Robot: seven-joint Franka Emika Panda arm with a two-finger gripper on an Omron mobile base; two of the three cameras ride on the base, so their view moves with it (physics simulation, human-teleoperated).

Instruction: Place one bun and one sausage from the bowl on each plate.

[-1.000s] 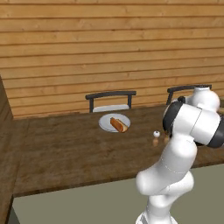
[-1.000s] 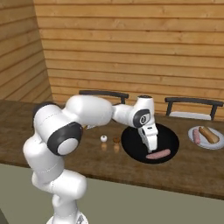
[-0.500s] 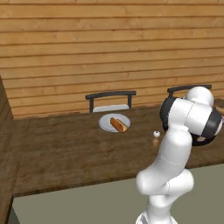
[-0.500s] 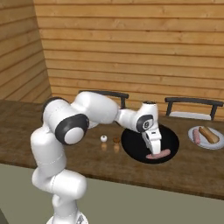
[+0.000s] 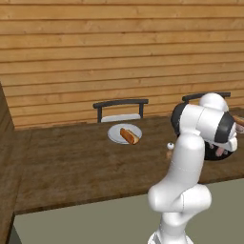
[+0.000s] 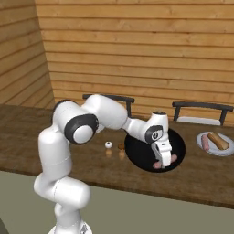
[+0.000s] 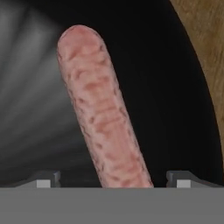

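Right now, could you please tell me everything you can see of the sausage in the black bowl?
The sausage is a pink, mottled cylinder with rounded ends, looking like meat. It lies flat on the floor of the bowl, near its front rim in the right base view. The gripper has its two fingers either side of the sausage's middle; in the hand view the fingertips stand apart from it, so it is straddled, not squeezed. Nothing else touches it.
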